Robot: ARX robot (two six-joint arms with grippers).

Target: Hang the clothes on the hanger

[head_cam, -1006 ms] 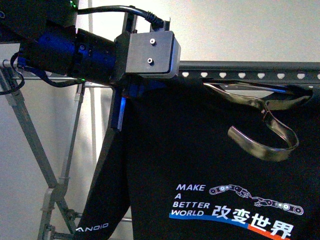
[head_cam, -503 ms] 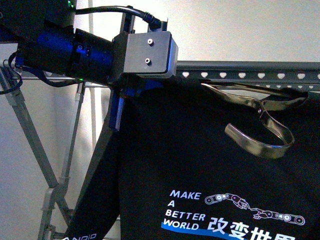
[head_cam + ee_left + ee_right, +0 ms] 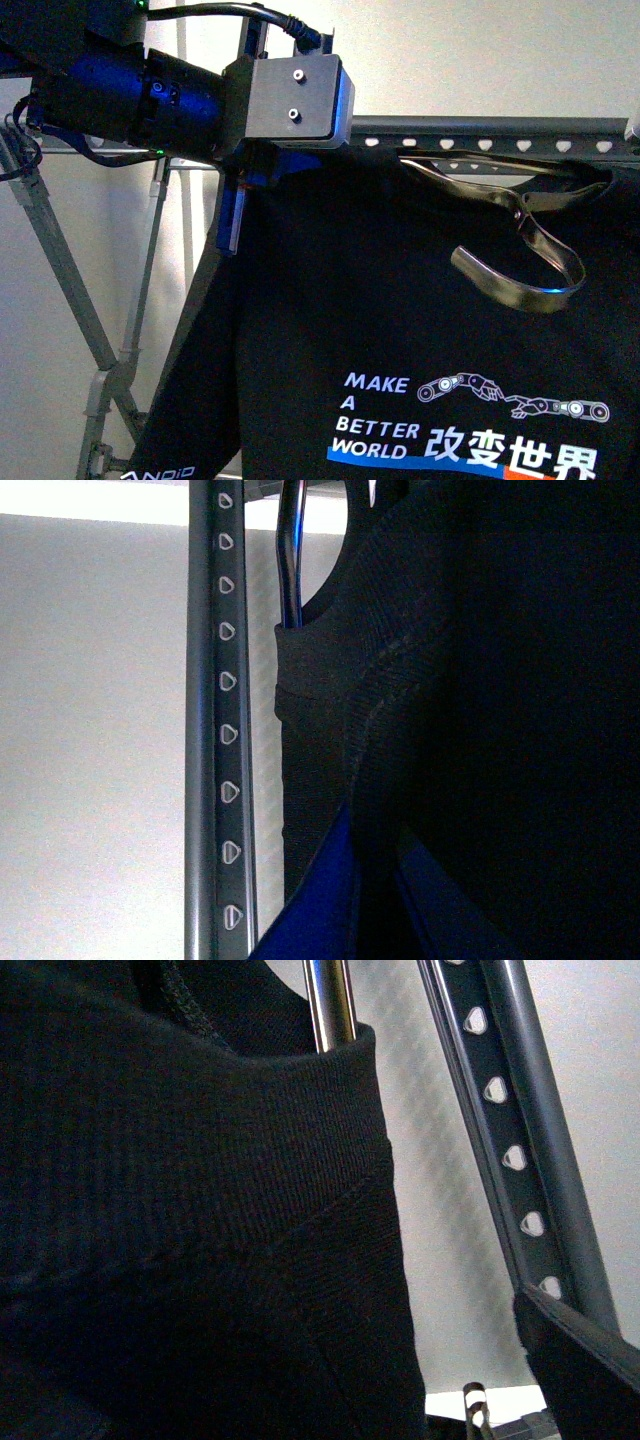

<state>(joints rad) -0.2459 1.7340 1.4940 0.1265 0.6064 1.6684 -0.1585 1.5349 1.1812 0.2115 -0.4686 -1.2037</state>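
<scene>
**Black tee up against the grey rack, front cam mostly full of shirt**

The black T-shirt (image 3: 400,330) fills the lower right of the front view, with its top edge just under the rack (image 3: 480,128). The white "MAKE A BETTER WORLD" print, the Chinese characters and the blue-orange stripe sit low on the chest, and there's small white lettering on the sleeve at lower left. Up close the collar is ribbed knit.

A shiny curved metal hook (image 3: 520,275) comes out of the neck opening.

The rack is matte grey metal: a flat strip punched with heart holes, and slanted legs at far left. There's a plain pale wall (image 3: 480,50) behind it.

The left pincer (image 3: 232,225) is blue and pressed against the shirt's shoulder, but I can't tell if it's gripping. I can't tell with the right pincer either.
</scene>
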